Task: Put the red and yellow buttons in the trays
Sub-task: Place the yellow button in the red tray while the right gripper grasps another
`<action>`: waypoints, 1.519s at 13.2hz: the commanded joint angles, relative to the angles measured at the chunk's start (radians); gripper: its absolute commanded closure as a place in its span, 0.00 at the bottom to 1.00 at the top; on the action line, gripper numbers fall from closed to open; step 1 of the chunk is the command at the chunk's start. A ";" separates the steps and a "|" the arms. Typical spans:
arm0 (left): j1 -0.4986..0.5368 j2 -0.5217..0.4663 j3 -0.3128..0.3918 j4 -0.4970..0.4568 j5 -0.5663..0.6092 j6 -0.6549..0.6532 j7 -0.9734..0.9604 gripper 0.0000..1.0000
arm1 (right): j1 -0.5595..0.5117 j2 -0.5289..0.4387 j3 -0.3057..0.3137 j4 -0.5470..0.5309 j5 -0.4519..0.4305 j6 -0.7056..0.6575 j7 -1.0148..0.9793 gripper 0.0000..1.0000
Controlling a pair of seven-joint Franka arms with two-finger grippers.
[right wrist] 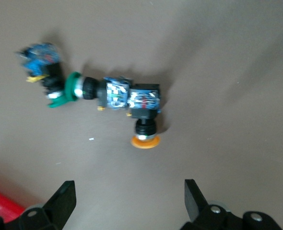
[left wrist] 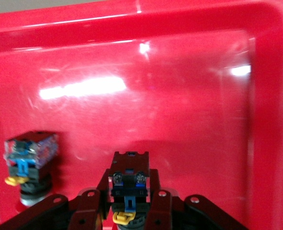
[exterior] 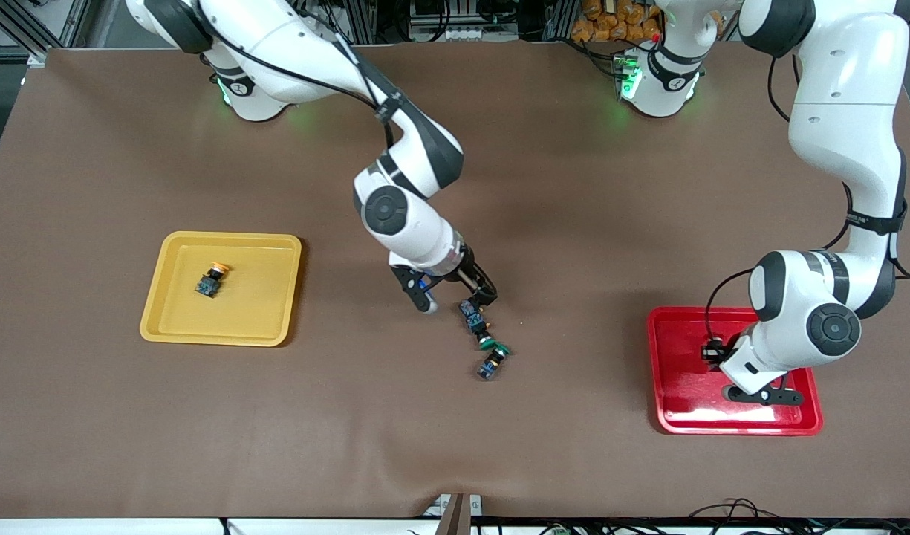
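Left gripper [left wrist: 128, 211] low in red tray [exterior: 674, 416], lower right of frame, clenched on a button [left wrist: 128, 184]; should lower flat, then release. Right gripper [exterior: 455, 297] spread wide over orange-capped button [right wrist: 145, 108] mid-frame; centre on body, clear of green ones [exterior: 492, 345]. Yellow tray [exterior: 276, 249] holds one.

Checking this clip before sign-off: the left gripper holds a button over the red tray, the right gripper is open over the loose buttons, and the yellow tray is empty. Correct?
Not quite. The yellow tray already holds one orange-capped button, as the front view shows. The rest stands: left gripper shut on a button over the red tray, right gripper open over the loose buttons.
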 commanded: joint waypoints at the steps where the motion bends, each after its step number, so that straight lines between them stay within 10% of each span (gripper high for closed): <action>1: 0.030 0.034 -0.008 0.035 0.034 0.049 0.062 1.00 | 0.056 0.111 -0.031 0.115 -0.040 0.027 0.071 0.00; 5: 0.060 0.058 -0.008 0.039 0.033 0.123 0.119 0.95 | 0.110 0.189 -0.079 0.151 -0.051 0.100 0.082 0.00; 7: 0.059 0.052 0.003 0.042 0.031 0.123 0.119 0.61 | 0.113 0.205 -0.086 0.151 -0.060 0.107 0.079 0.00; 9: 0.051 0.044 0.003 0.045 0.031 0.123 0.108 0.00 | 0.113 0.223 -0.088 0.149 -0.090 0.107 0.081 0.09; 10: 0.051 0.037 0.000 0.045 0.028 0.123 0.101 0.00 | 0.116 0.232 -0.088 0.151 -0.094 0.108 0.084 0.20; 12: 0.050 0.006 -0.006 0.049 0.027 0.123 0.085 0.00 | 0.117 0.232 -0.086 0.152 -0.093 0.108 0.084 0.87; 13: 0.048 -0.011 -0.006 0.054 0.022 0.123 0.064 0.00 | 0.116 0.229 -0.086 0.152 -0.090 0.099 0.084 1.00; 20: 0.050 -0.234 -0.107 0.039 0.019 -0.139 -0.112 0.00 | 0.010 0.087 -0.062 0.154 -0.079 -0.227 0.042 1.00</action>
